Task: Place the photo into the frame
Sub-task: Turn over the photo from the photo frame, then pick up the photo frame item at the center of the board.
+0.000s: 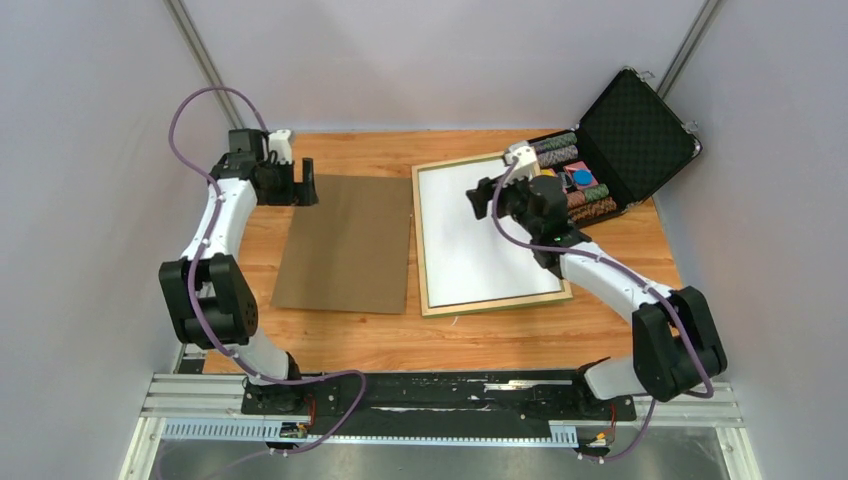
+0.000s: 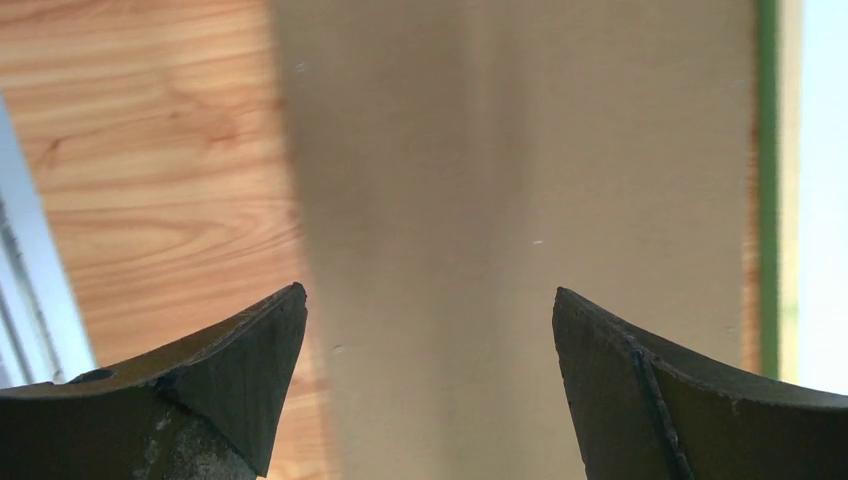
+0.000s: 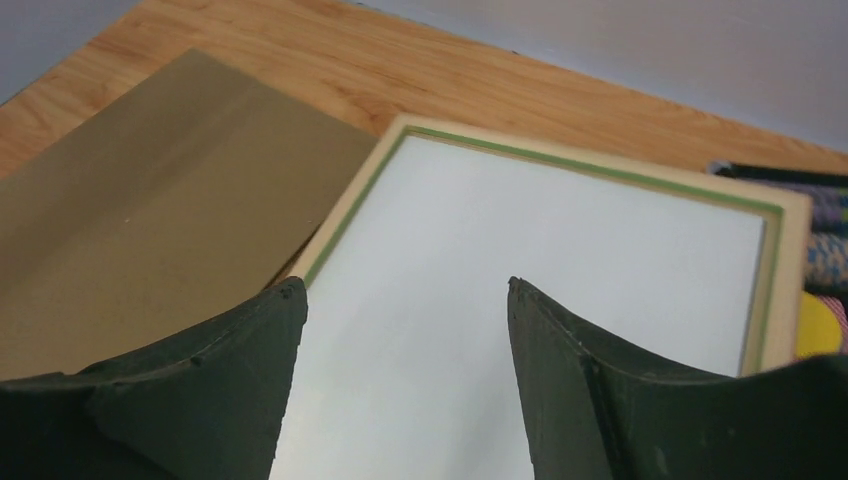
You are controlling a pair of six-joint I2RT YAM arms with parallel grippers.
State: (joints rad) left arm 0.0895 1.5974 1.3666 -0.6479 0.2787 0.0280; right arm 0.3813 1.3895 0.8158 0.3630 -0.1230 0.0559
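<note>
The table [image 1: 350, 335] holds everything. The frame [image 1: 495, 302] lies back up, pale wood showing, directly beneath the right gripper [image 3: 400, 285]. A white rectangle fills its opening under those fingers. I take it for the photo [image 1: 455, 250], face down, since only a blank side shows and no print can be seen. From the right wrist it looks settled inside the green inner lip along the far and side rails. Its near edge is hidden behind the fingers.

The board [image 1: 345, 245] lies flat under the left gripper [image 2: 430, 295] and to the left of the right one, its edge just beside the frame. An open case [image 1: 630, 130] sits beyond the right gripper, to its right.

The right gripper hovers above the photo's far part with its fingers spread and nothing between them. The left gripper hangs over the board's far corner, spread wide and empty.

The placing step looks finished or nearly so. The next move calls for bringing both grippers to opposite side edges of the board to grip it.
</note>
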